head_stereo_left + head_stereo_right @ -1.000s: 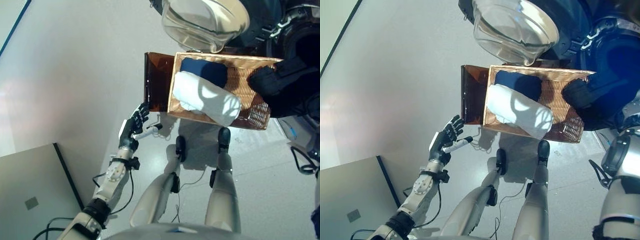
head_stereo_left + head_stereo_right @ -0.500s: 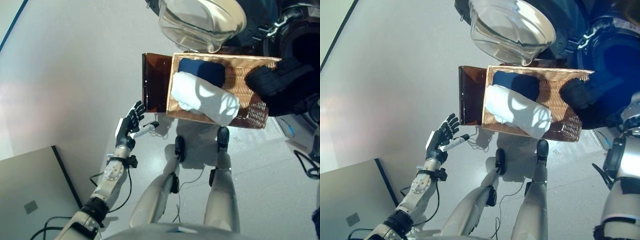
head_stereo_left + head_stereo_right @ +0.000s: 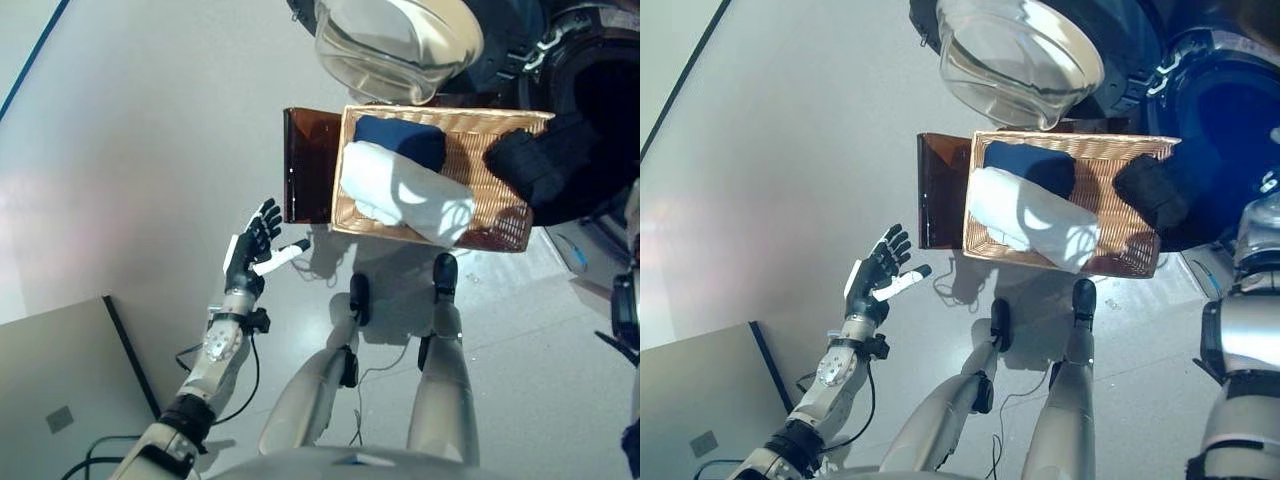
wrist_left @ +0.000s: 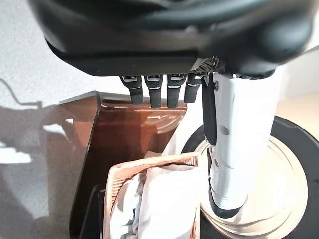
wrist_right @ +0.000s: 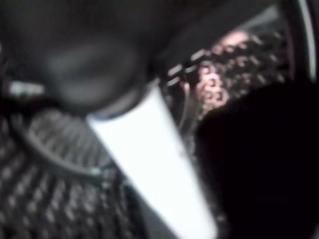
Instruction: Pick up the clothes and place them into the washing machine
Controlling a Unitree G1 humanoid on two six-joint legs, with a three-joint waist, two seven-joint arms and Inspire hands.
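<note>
A wicker basket (image 3: 500, 125) rests on a dark brown box (image 3: 308, 165) beside the washing machine. In it lie a rolled white cloth (image 3: 405, 195) and a navy cloth (image 3: 400, 140). A black cloth (image 3: 540, 165) lies bunched at the basket's right end, by the dark drum opening (image 3: 612, 95). My left hand (image 3: 250, 245) is open and empty over the floor, left of the box. The left wrist view looks past its straight fingers (image 4: 154, 92) to the box and basket. My right hand (image 5: 149, 164) shows its white thumb against dark cloth and the drum's perforated wall (image 5: 224, 74).
The machine's round glass door (image 3: 400, 45) hangs open above the basket's far edge. A grey flat panel (image 3: 60, 400) lies on the floor at the lower left. Pale floor spreads to the left of the box.
My left hand has barely moved, with its fingers still spread wide. The black cloth now looks more bunched at the basket's right end.
</note>
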